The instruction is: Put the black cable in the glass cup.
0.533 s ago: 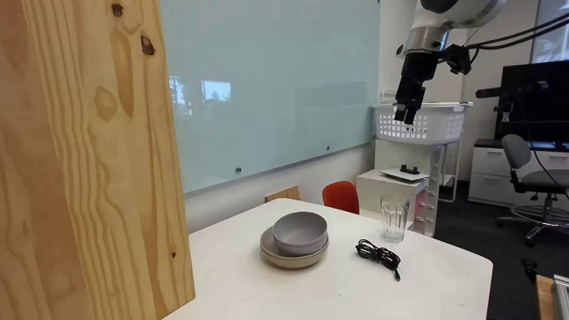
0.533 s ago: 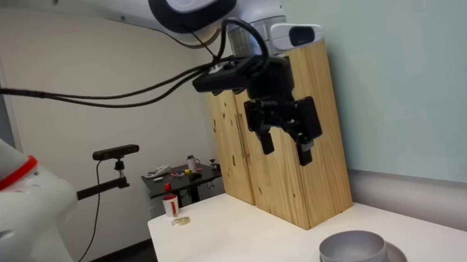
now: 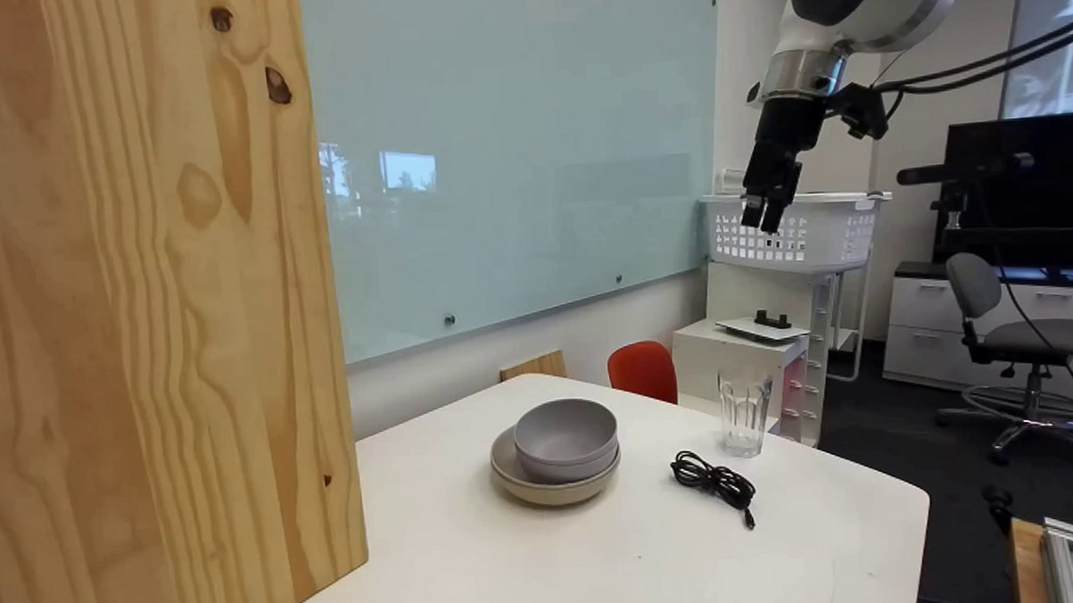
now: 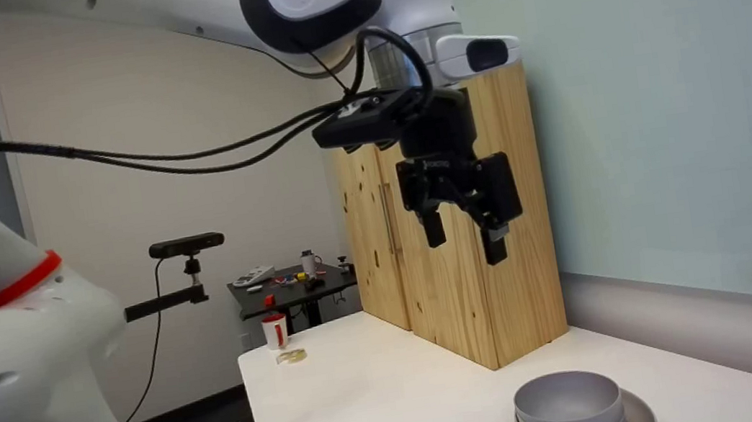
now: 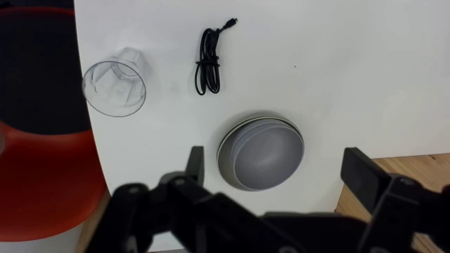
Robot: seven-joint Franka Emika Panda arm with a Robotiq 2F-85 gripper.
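While the tool (image 3: pixel 762 215) hangs well above the level of the tabletop (image 3: pixel 528 565) in an exterior view, the black cable (image 3: pixel 714 481) lies on that surface in a coil, between the grey bowls (image 3: pixel 566 439) and the glass cup (image 3: pixel 744 410). The cup stands upright near the tabletop's edge; the bowls sit stacked in a wider, shallow dish (image 3: pixel 543 494).

In an exterior view, the tool's fingers (image 4: pixel 434 229) are spread well apart and grip nothing; a wooden cabinet (image 4: pixel 449 296) and a red-and-white mug (image 4: pixel 276 332) stand on the tabletop.

In the wrist view, the gap between the fingers is wide, the bowls showing through it. The cable, bound across its loops, rests apart from the cup, its plug (image 5: pixel 231 23) pointing away from the bowls. A red chair (image 5: pixel 52 196) stands beyond the edge.
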